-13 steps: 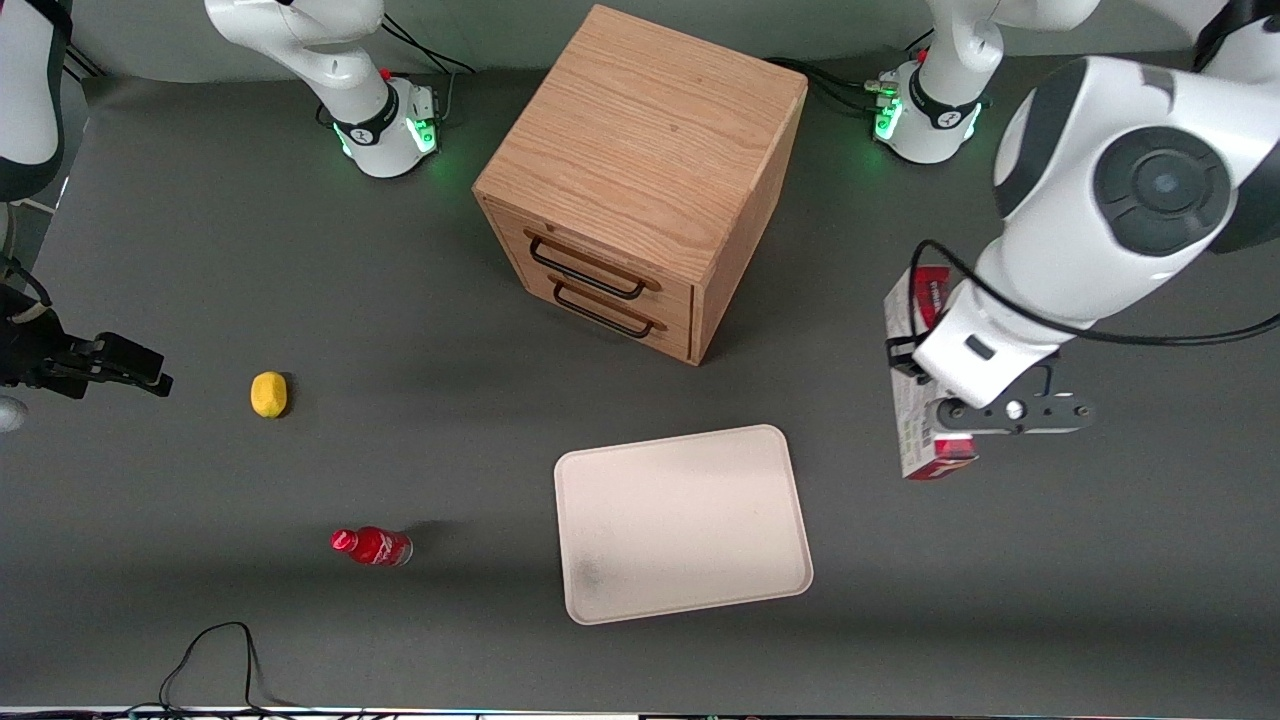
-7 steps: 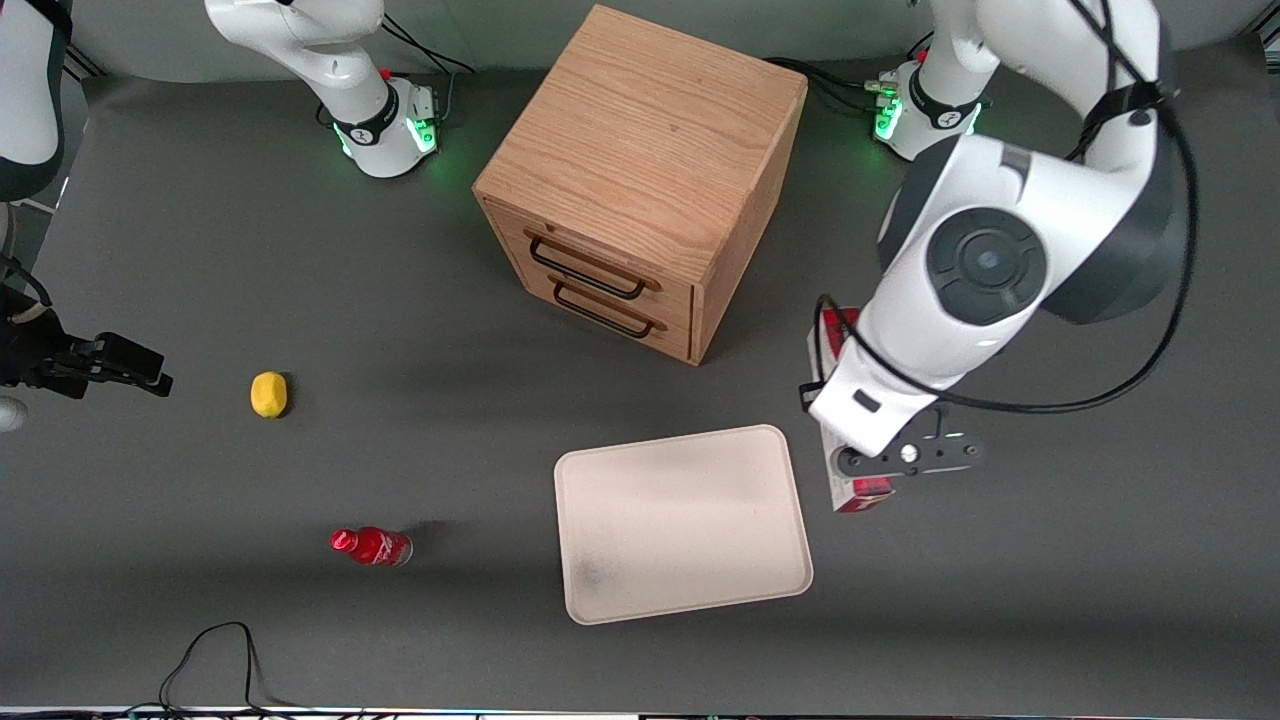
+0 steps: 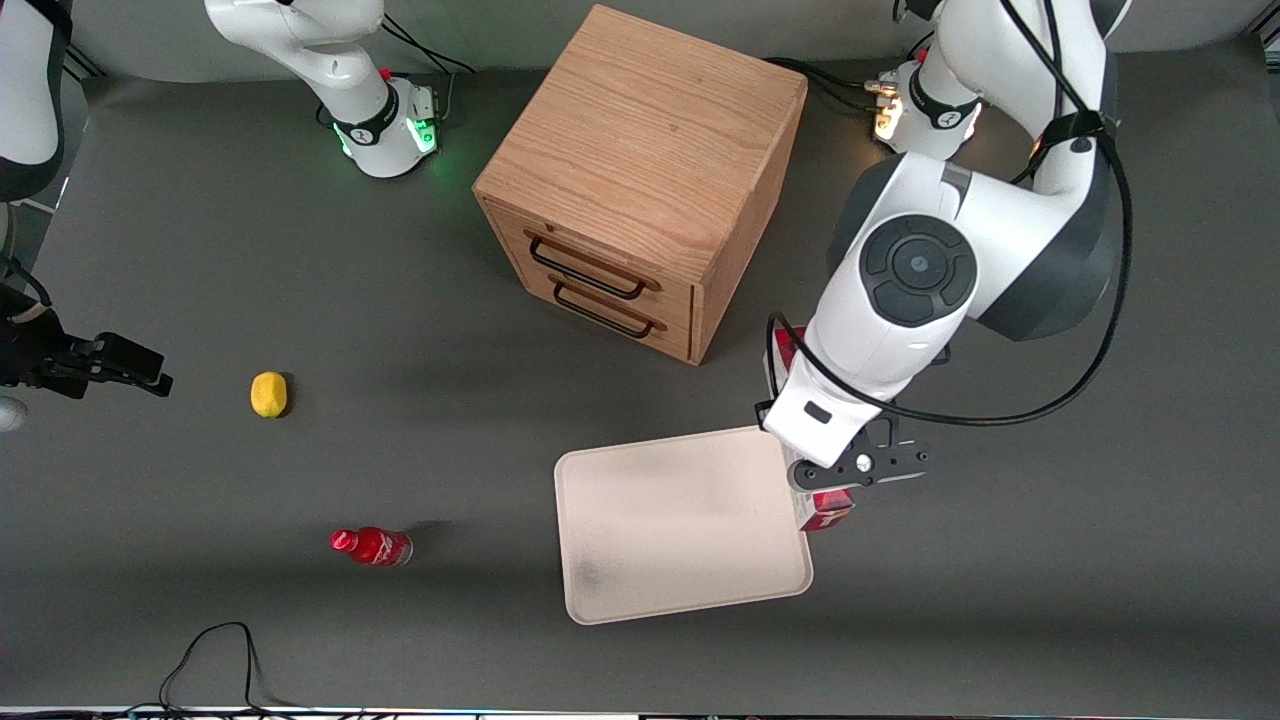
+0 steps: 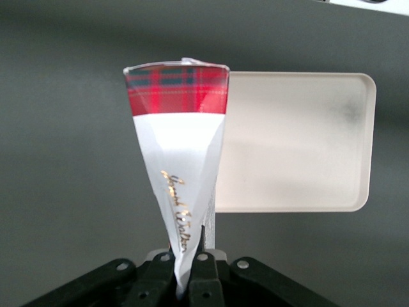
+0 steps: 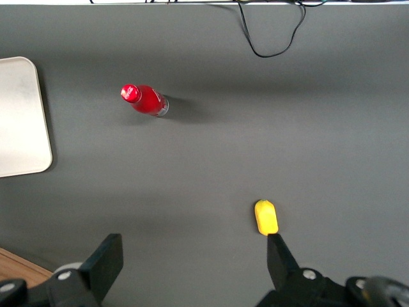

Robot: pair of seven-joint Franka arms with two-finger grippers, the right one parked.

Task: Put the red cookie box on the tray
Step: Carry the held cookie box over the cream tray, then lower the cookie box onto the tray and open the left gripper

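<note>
My left gripper (image 3: 815, 475) hangs above the tray's edge toward the working arm's end of the table, shut on the red cookie box (image 3: 826, 508). Most of the box is hidden under the arm in the front view; only its red ends show. In the left wrist view the red cookie box (image 4: 179, 160) runs out from between the gripper (image 4: 186, 272) jaws, white with gold script and a red tartan end, held edge-on beside the tray (image 4: 294, 141). The cream-white tray (image 3: 670, 530) lies flat on the dark table, nearer the front camera than the wooden cabinet.
A wooden two-drawer cabinet (image 3: 640, 180) stands at the table's middle, farther from the front camera than the tray. A small red bottle (image 3: 372, 546) and a yellow lemon-like object (image 3: 268, 393) lie toward the parked arm's end. A black cable (image 3: 205, 660) loops near the front edge.
My left arm has carried the red cookie box sideways from the working arm's end of the table toward the tray and nearer the front camera; it now overlaps the tray's edge.
</note>
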